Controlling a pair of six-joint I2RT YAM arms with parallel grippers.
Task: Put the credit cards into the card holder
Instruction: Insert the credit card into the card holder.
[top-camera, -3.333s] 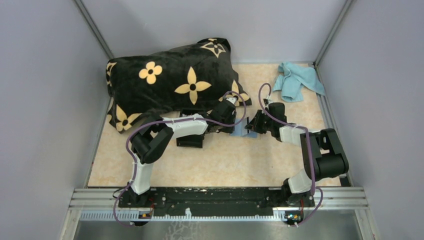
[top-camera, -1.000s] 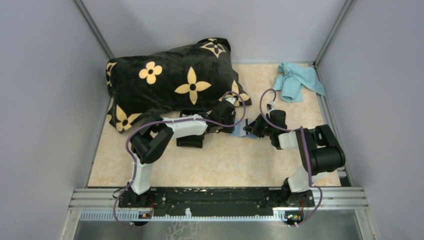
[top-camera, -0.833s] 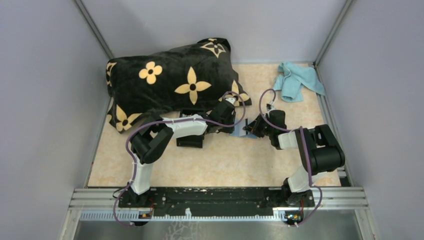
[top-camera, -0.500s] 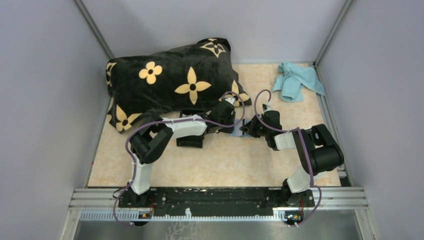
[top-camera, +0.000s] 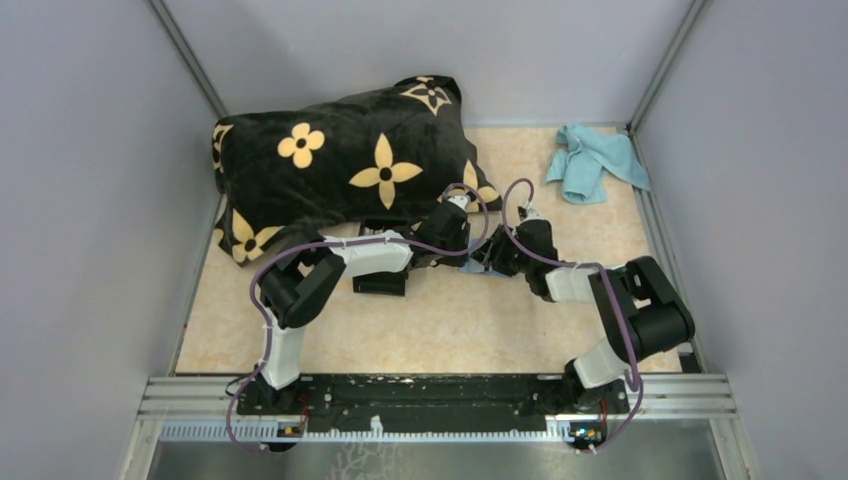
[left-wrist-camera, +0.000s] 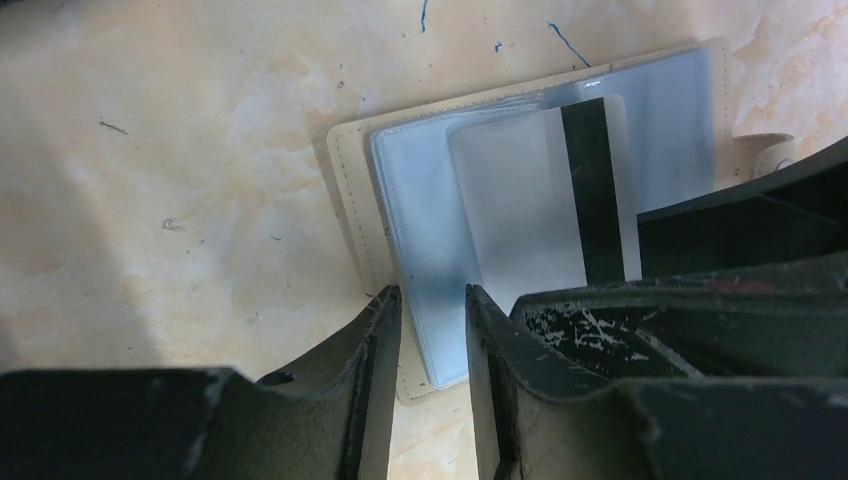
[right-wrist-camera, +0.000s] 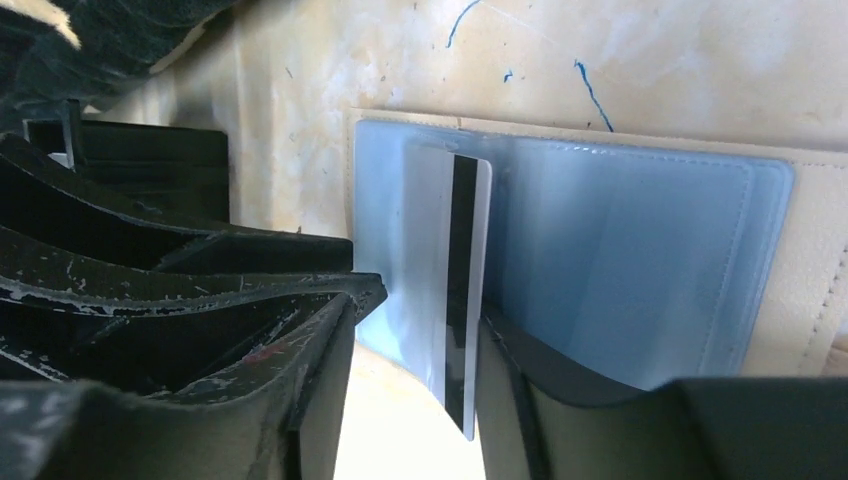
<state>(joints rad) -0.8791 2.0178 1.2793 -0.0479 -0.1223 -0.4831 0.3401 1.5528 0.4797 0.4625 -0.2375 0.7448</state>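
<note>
Grey striped credit card, probably stiff, light and slick (grip its free edge), partly seated in the card holder at the middle of the table; left fingers stand parted at the holder's edge; right fingers stand parted around the card.

Swung the right arm leftward toward frame centre, bringing its jaws close against those of the left arm. Parted the right jaws, shut a second ago. Covered more of the beige, clear-sleeved card holder in the top view.
</note>
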